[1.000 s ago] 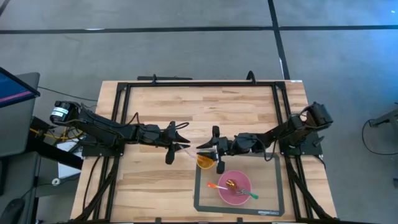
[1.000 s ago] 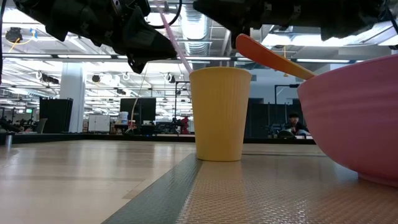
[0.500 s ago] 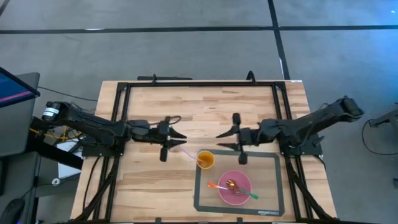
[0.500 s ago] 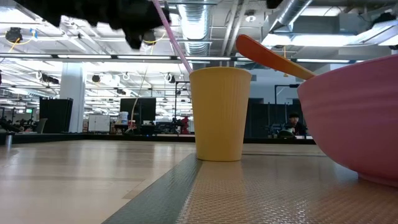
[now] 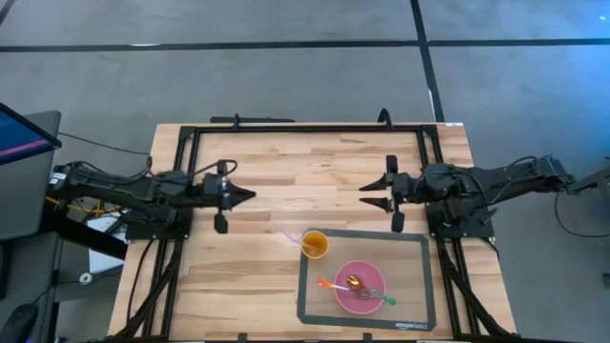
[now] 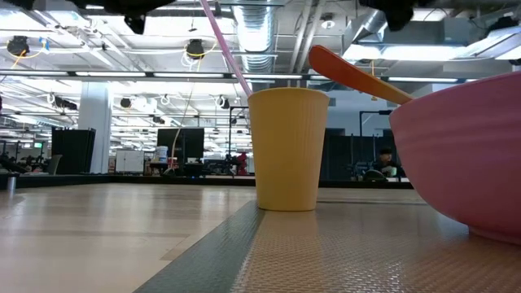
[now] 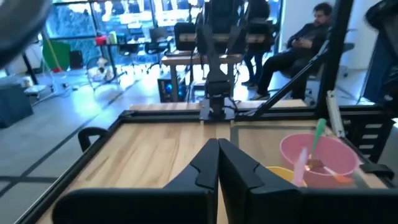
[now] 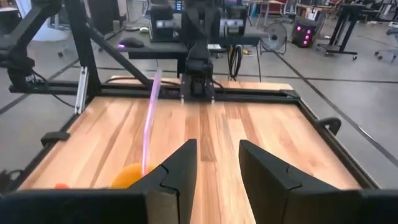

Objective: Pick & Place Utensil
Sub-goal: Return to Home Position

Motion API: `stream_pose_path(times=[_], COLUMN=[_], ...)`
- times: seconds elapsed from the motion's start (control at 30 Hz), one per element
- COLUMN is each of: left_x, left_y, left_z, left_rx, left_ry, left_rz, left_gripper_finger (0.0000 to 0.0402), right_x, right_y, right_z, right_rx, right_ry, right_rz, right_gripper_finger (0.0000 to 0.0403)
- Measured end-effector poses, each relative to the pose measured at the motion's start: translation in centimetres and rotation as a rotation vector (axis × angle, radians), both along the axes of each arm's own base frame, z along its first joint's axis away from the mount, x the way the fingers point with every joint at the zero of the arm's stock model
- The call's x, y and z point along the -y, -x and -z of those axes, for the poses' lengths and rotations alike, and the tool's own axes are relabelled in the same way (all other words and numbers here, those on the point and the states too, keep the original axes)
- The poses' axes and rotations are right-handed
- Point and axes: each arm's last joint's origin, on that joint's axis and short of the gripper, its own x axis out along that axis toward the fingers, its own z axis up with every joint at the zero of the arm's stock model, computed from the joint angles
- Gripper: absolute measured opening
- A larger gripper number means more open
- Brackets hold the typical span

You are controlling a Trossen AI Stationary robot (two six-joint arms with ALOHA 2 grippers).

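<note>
A yellow cup (image 5: 315, 244) stands on the grey mat's far left corner, also seen in the low view (image 6: 289, 150). A thin pink utensil (image 5: 286, 233) leans in it, handle slanting out toward the left (image 6: 224, 45) (image 8: 149, 118). On the mat sits the pink bowl (image 5: 359, 286) with an orange spoon (image 6: 358, 77) and a green utensil (image 7: 317, 134) in it. My left gripper (image 5: 250, 194) is shut and hangs left of and beyond the cup. My right gripper (image 5: 366, 189) is open, right of and beyond the cup. Neither one touches anything.
The grey mat (image 5: 415, 305) covers the table's near right part. A black frame (image 5: 305, 126) runs round the tabletop. Bare wood lies between the two grippers and along the far side. A person (image 7: 298, 46) sits in the room beyond the table.
Both arms have drawn back from the cup, the left toward the table's left edge, the right toward its right edge. Both have risen to the top edge of the low view. The pink utensil stays leaning in the cup, and the bowl and its utensils have not moved.
</note>
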Motion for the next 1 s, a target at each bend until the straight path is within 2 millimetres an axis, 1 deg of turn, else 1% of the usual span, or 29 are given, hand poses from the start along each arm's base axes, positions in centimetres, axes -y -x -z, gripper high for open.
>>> stream_pose_path(times=[0.1, 0.3, 0.43, 0.53, 0.67, 0.9, 1.0], left_x=[-0.2, -0.6, -0.7, -0.7, -0.9, -0.8, -0.8], left_y=[1.3, 3.4, 4.3, 4.9, 5.6, 5.4, 5.3], left_z=[0.9, 3.7, 5.3, 6.2, 7.0, 7.3, 7.3], left_rx=[0.034, 0.098, 0.204, 0.273, 0.324, 0.303, 0.300], left_ry=[-0.002, 0.035, 0.034, 0.003, 0.006, 0.002, 0.001], left_rz=[0.016, 0.020, 0.063, 0.064, 0.062, 0.058, 0.058], left_gripper_finger=[0.0009, 0.0013, 0.0009, 0.0008, 0.0011, 0.0012, 0.0010], right_x=[0.1, 0.1, -0.1, -0.2, 0.0, 0.4, 0.6], right_y=[0.5, 1.8, 2.5, 3.1, 4.1, 5.8, 6.5], right_z=[1.2, 4.1, 6.3, 7.4, 8.2, 10.3, 11.6], right_rx=[0.039, 0.144, 0.182, 0.222, 0.245, 0.292, 0.324], right_ry=[-0.007, -0.027, -0.041, -0.048, -0.051, -0.052, -0.052], right_rz=[-0.005, -0.016, -0.142, -0.212, -0.215, -0.210, -0.200], right_gripper_finger=[0.0113, 0.0113, 0.0113, 0.0113, 0.0113, 0.0113, 0.0113])
